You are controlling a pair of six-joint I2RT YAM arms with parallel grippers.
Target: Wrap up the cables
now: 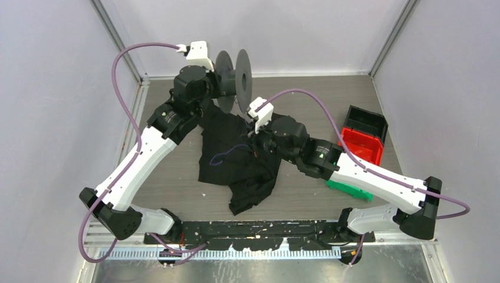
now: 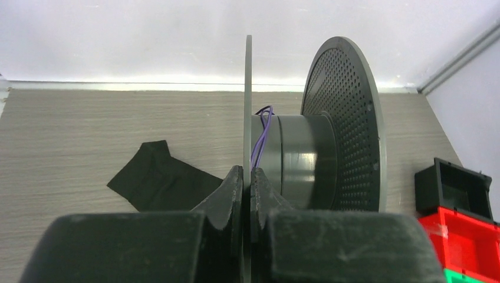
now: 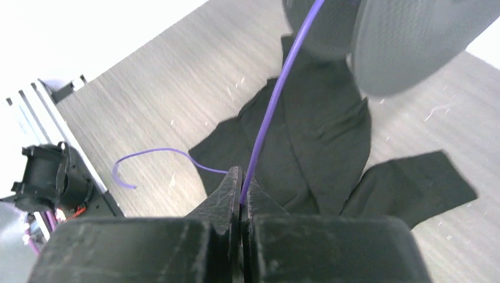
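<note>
Two arms, both extended forward, converging.
Left arm [image 1: 144, 156] stretched far, wrist level, left gripper [image 2: 246, 177] pinched tight; right arm [image 1: 365, 174] elbow-bent inward, right gripper [image 3: 240, 180] angled downward, fingers pressed together.

Your cable [image 3: 272, 118] is a thin purple wire. A few turns sit on the spool [image 2: 306, 156] hub, one taut run reaches the right pincer [image 3: 241, 191], and the loose tail curls beyond.

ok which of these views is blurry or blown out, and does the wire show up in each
Top external: even light, but the wire barely shows on the black cloth. Left wrist: spool sharp, wire loops clear on its hub, wall washed out, left gripper soft up close. Right wrist: upper left corner blown white, spool flange blurred, wire crisp where the right gripper pinches it.
</note>
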